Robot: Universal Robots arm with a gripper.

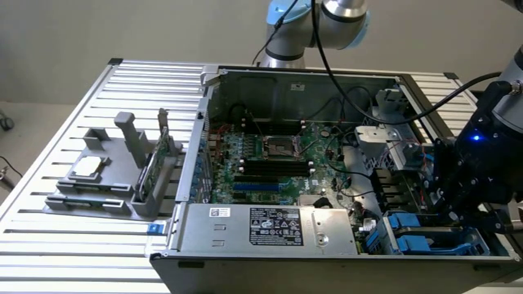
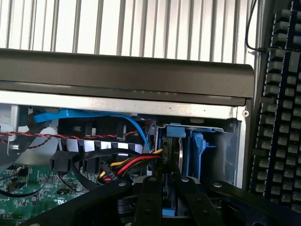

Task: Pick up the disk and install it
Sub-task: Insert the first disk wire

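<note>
Inside the open computer case on the slatted desk, the gripper has its narrow-set fingers clamped on the disk, held edge-up at the blue drive bay in the case's corner.

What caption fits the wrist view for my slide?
Hand gripping the blue-framed disk on edge at the blue drive bay inside the open computer case.
</note>
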